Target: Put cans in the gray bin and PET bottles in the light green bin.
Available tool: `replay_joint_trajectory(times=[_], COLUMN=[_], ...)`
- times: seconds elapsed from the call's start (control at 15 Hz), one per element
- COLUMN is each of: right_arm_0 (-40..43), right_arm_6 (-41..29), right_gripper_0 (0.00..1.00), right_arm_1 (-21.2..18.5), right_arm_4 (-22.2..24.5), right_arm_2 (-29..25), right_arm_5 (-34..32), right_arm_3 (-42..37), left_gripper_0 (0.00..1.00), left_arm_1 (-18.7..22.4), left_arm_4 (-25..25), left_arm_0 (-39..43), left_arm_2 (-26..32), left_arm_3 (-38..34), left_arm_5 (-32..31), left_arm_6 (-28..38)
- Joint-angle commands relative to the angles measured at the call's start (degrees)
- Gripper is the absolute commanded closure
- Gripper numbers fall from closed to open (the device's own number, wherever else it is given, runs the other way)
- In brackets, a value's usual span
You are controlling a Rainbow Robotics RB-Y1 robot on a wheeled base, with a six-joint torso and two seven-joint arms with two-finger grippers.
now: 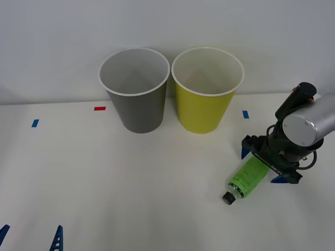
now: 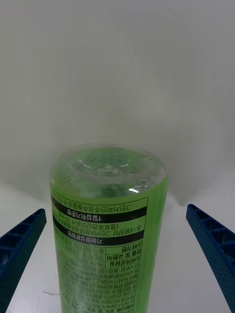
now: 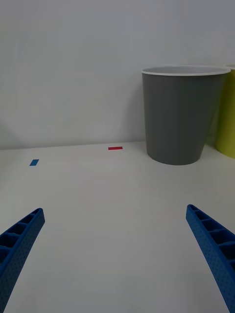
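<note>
On table (image 1: 131, 178): PET bottle (image 1: 247, 177) between spread right gripper (image 1: 264, 166).

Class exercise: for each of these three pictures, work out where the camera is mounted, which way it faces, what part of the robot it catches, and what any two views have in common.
Front view: above the arms, looking down at the table; right gripper open around the lying PET bottle, left gripper above the table.
Right wrist view: along the bottle, between its open fingers.
Left wrist view: across the table to the gray bin; fingers open.
Shared: front and left wrist views show the gray bin and light green bin.
</note>
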Motion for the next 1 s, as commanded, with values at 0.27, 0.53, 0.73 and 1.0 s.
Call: replay_joint_trajectory(times=[0.27,0.53,0.73,1.0], right_arm_0=[-0.9,-0.8,-0.8,2.1], right_arm_6=[-0.4,-0.1,0.3,2.7], right_gripper_0=[0.97,1.0,1.0,1.0], right_arm_1=[1.7,1.4,1.3,1.4], right_arm_4=[1.0,3.2,2.9,4.4], right_arm_2=[2.5,2.4,2.1,-1.3], right_arm_5=[-3.5,-2.9,-2.8,-2.7], right_arm_3=[3.5,2.6,2.5,-1.3], left_gripper_0=[0.0,0.0,0.0,0.0], left_arm_1=[0.0,0.0,0.0,0.0], left_arm_4=[0.0,0.0,0.0,0.0], left_arm_0=[0.0,0.0,0.0,0.0], left_arm_2=[0.0,0.0,0.0,0.0], left_arm_3=[0.0,0.0,0.0,0.0], left_arm_5=[0.0,0.0,0.0,0.0], left_arm_6=[0.0,0.0,0.0,0.0])
